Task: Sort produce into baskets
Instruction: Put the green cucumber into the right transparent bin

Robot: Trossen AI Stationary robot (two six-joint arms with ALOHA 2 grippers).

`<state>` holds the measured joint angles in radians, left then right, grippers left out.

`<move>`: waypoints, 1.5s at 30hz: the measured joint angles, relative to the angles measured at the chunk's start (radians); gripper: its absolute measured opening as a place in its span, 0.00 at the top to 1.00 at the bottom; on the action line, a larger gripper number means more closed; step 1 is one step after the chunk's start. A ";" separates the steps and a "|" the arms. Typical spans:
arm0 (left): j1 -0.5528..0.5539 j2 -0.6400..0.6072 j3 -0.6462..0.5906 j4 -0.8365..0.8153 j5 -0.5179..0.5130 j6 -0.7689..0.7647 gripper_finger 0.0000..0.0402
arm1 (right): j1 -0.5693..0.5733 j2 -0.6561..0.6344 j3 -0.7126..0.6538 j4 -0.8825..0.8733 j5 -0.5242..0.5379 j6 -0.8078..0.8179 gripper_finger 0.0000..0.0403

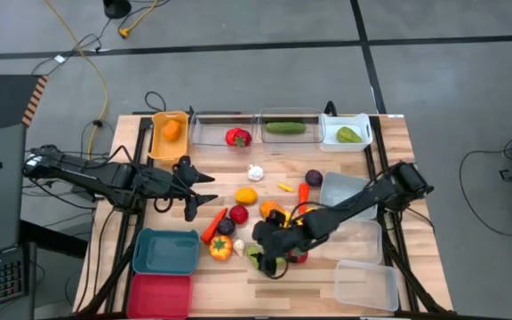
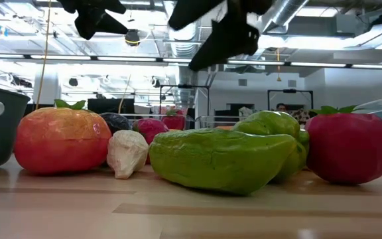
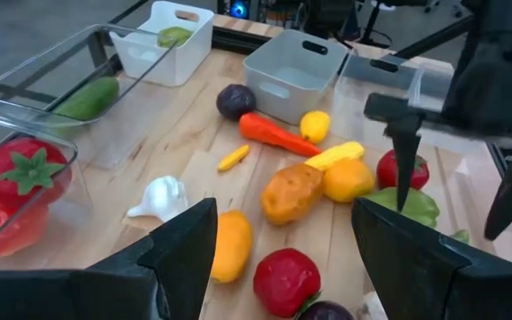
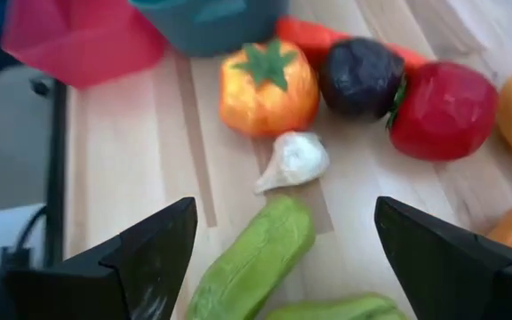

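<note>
Hovering right gripper [image 1: 270,260], fingers spread wide, empty, over green vegetable [image 4: 252,258] near front of produce pile mid-table, garlic [image 4: 293,160] and orange tomato [image 4: 268,86] just beyond. Left gripper [image 1: 201,191] open, empty, raised beside orange-yellow bin [image 1: 156,145]. Teal bin [image 1: 165,252], red bin [image 1: 159,295] front-left.

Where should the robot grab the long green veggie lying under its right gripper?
Probably across its narrow middle, coming straight down. The long green vegetable lies flat on the table, and the open right gripper hovers above it. The garlic sits near one end.
</note>
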<state>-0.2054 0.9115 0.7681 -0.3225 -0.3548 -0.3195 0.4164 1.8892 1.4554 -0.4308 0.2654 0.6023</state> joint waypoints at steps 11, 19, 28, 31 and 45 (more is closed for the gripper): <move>0.000 0.000 0.000 0.000 -0.001 0.004 0.38 | 0.002 0.150 0.090 -0.036 -0.041 0.047 0.11; 0.000 0.000 0.000 0.000 -0.009 0.003 0.38 | 0.004 0.162 0.091 -0.043 -0.029 0.077 0.14; 0.000 0.000 0.000 -0.001 -0.010 0.001 0.38 | 0.013 0.205 0.090 -0.027 -0.028 0.082 0.19; 0.000 0.003 0.000 0.000 -0.010 0.000 0.38 | 0.020 0.225 0.090 -0.027 -0.028 0.082 0.19; -0.001 0.025 0.000 -0.001 -0.018 -0.008 0.38 | 0.022 0.245 0.091 -0.055 0.002 0.081 0.19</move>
<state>-0.2062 0.9367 0.7685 -0.3237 -0.3728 -0.3279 0.4381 2.1338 1.5463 -0.4862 0.2676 0.6834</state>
